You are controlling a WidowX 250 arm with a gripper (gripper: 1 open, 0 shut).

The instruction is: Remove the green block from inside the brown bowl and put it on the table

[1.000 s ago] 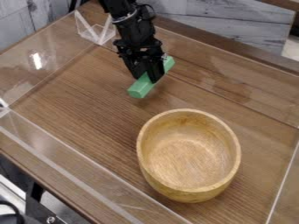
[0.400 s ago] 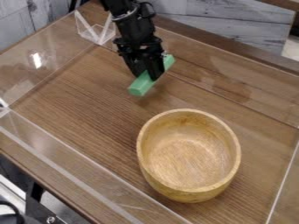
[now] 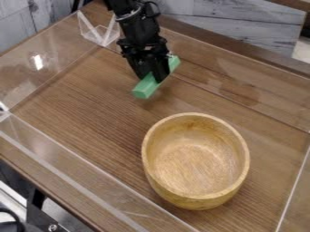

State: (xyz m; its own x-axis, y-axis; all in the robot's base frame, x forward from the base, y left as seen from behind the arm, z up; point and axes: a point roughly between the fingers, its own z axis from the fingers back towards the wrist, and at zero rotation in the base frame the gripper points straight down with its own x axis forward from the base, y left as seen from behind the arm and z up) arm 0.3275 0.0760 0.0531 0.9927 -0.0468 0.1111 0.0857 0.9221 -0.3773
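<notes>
The green block lies low over the table at upper centre, one end near the wood. My black gripper points steeply down and is shut on the green block's middle. The brown bowl sits empty at the lower right, well apart from the gripper and the block. Whether the block's lower end touches the tabletop I cannot tell.
Clear acrylic walls border the tabletop on the left, front and right. A grey-white panel stands behind the table at the back right.
</notes>
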